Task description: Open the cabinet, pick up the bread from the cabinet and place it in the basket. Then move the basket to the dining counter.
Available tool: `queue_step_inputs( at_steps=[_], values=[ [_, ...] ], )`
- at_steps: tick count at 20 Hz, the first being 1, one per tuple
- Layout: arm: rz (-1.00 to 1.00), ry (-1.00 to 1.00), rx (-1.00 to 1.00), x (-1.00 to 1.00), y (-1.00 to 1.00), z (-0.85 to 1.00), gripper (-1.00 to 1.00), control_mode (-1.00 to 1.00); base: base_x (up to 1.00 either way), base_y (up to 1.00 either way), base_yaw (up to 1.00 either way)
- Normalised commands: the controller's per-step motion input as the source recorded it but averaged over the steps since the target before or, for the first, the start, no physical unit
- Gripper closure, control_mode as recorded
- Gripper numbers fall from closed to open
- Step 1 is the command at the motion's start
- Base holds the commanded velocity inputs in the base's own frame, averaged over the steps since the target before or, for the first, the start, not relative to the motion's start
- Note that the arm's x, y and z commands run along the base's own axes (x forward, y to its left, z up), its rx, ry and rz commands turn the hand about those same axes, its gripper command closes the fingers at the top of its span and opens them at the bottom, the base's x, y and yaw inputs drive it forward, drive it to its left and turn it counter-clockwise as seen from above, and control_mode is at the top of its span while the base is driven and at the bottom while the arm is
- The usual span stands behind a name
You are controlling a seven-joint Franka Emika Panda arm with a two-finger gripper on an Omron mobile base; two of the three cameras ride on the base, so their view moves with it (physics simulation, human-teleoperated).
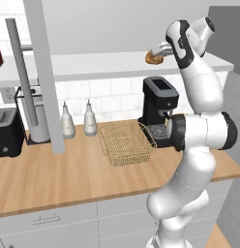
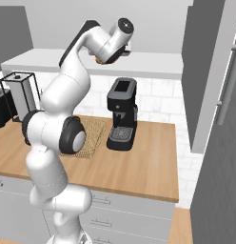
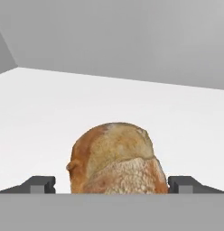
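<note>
Straddling the bread (image 3: 117, 160), the end effector (image 3: 112, 184) stands wide open, one fingertip (image 3: 40, 184) either side, on the cabinet (image 1: 107, 63) shelf's front edge.

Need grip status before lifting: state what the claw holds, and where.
Nothing held yet. The claw stands open, one fingertip on each side of the bread on the cabinet shelf.
</note>
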Motion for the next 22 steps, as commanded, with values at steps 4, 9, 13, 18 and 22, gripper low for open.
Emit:
queue_step_inputs(
  at_steps=[4, 9, 13, 18, 22],
  values=[
    [0.00, 0.00, -0.02, 0.14, 0.12, -0.24, -1.00, -1.00, 0.00, 0.00, 0.00],
    [0.00, 0.00, -0.02, 0.20, 0.13, -0.25, -1.00, -1.00, 0.00, 0.00, 0.00],
    [0.03, -0.04, -0.11, 0.21, 0.70, -0.42, 1.00, -1.00, 0.00, 0.00, 0.00],
    [0.07, -0.20, -0.01, 0.04, 0.33, -0.23, 1.00, -1.00, 0.00, 0.00, 0.00],
    [0.04, -0.35, 0.01, -0.41, 0.00, 0.00, 1.00, -1.00, 0.00, 0.00, 0.00]
  ],
)
